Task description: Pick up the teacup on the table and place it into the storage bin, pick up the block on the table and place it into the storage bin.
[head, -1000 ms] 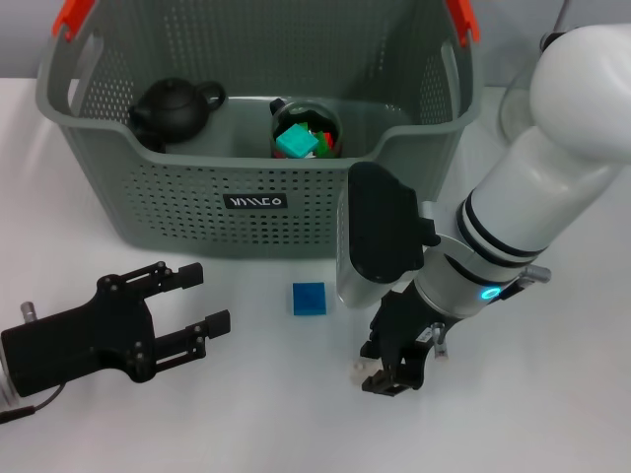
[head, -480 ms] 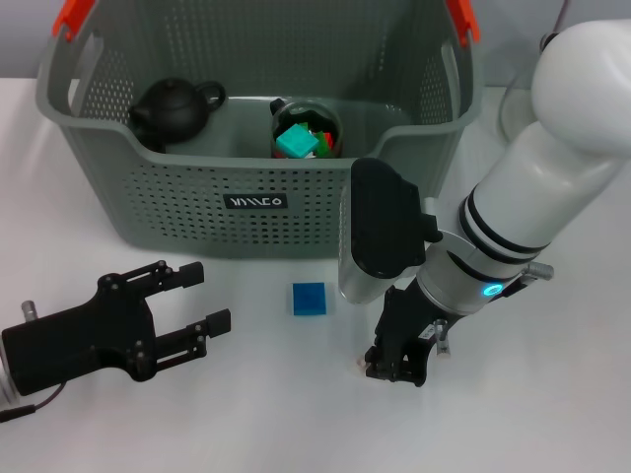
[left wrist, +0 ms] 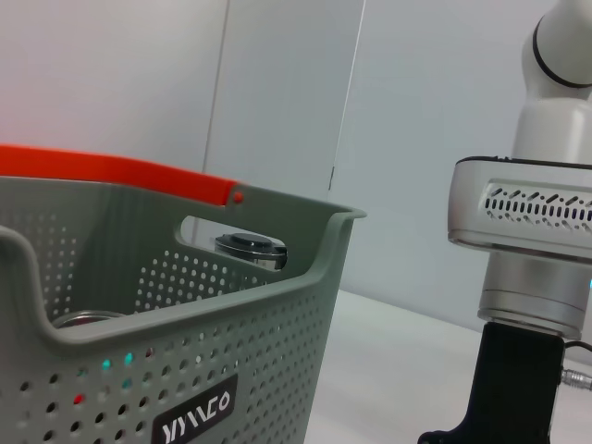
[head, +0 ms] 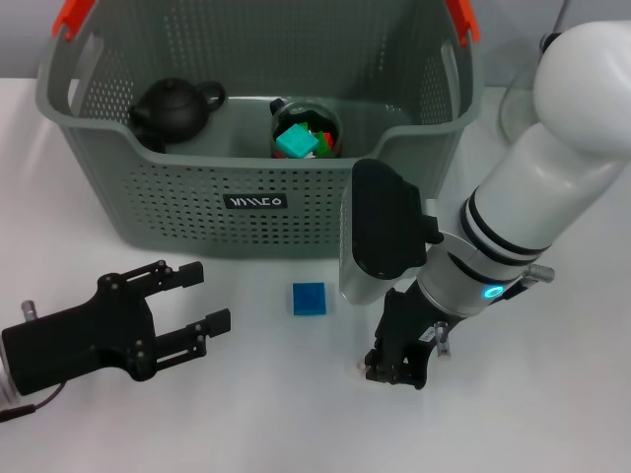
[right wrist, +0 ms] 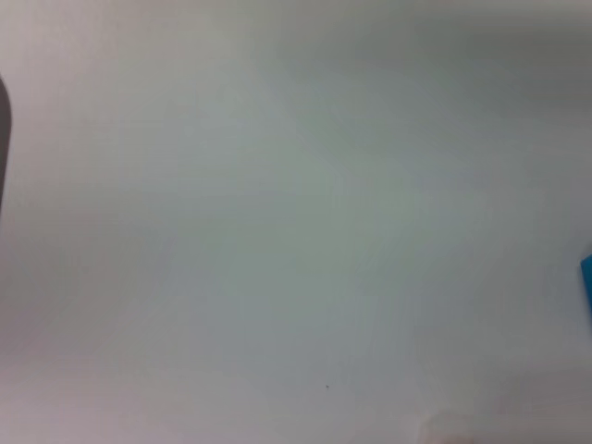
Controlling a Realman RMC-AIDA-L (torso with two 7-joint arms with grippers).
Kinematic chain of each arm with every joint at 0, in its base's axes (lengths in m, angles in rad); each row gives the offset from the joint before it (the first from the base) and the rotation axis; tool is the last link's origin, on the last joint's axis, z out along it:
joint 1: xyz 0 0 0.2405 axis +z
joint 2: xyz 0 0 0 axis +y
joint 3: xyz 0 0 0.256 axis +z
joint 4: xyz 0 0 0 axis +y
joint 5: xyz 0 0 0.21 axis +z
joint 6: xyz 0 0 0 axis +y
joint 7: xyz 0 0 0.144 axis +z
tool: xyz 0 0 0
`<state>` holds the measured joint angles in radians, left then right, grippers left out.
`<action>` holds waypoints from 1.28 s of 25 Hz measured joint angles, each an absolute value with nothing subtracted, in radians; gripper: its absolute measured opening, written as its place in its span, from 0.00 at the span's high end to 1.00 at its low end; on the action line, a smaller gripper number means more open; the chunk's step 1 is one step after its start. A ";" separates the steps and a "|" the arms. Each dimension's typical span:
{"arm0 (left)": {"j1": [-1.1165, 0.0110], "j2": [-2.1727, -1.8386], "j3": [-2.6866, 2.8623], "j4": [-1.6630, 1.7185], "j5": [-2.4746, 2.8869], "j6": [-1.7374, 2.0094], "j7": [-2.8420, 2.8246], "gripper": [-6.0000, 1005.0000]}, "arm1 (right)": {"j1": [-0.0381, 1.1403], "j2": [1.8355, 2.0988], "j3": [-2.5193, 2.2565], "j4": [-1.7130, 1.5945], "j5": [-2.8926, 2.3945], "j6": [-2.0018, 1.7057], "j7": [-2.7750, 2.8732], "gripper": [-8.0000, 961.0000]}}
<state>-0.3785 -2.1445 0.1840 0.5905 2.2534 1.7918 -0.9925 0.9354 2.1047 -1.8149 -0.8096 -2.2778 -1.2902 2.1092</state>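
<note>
Two arms are over the white counter (head: 552, 414). On the left, the left gripper (head: 202, 296) lies low over the counter with its black jaws spread wide and nothing between them. Its fingertips point toward the middle of the counter.

Behind it stands the storage bin (head: 256, 212), a big grey-green basket full of little holes, with orange handle ends and a small black label with white letters. Inside the bin, on its left side, sits a black teapot (head: 175, 106). Near the middle of the bin is a round cup (head: 306, 128) with small bright pieces in it, green and red. The left wrist view shows the bin's wall (left wrist: 176, 370) from the side, with one orange handle end on top.

Just in front of the bin, on the bare counter, lies the blue block (head: 309, 298). It sits between the two grippers and touches neither one. It is well apart from the left jaws and nearer to the right arm.

To the right of the block, the right gripper (head: 394, 372) points straight down at the counter. Its jaws are pulled close together, and their tips are at or just above the counter. A tiny pale thing shows beside the tips; what it is cannot be told. The block is beside these jaws, not between them. The right wrist view shows mostly counter, with the block's edge (right wrist: 587, 277) peeking in.
</note>
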 joint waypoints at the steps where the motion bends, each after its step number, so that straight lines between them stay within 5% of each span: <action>1: -0.378 -2.145 0.184 0.591 2.253 1.792 -0.992 0.31 | 0.934 2.105 -1.813 -0.811 -2.278 -1.291 2.109 0.88; 12: -0.376 -2.144 0.184 0.591 2.253 1.790 -0.992 0.31 | 0.915 2.101 -1.732 -0.855 -2.274 -1.341 2.088 0.88; 22: -0.381 -2.141 0.181 0.592 2.253 1.787 -0.992 0.31 | 0.710 2.094 -1.209 -1.114 -2.229 -1.720 1.882 0.88; 32: -0.395 -2.134 0.161 0.595 2.253 1.787 -0.992 0.31 | 0.626 2.082 -0.766 -1.118 -1.849 -1.946 1.692 0.88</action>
<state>-0.3953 -2.1341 0.1611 0.5952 2.2534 1.7870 -0.9925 0.6256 2.0816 -0.7655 -1.1183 -1.8487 -1.9462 1.6917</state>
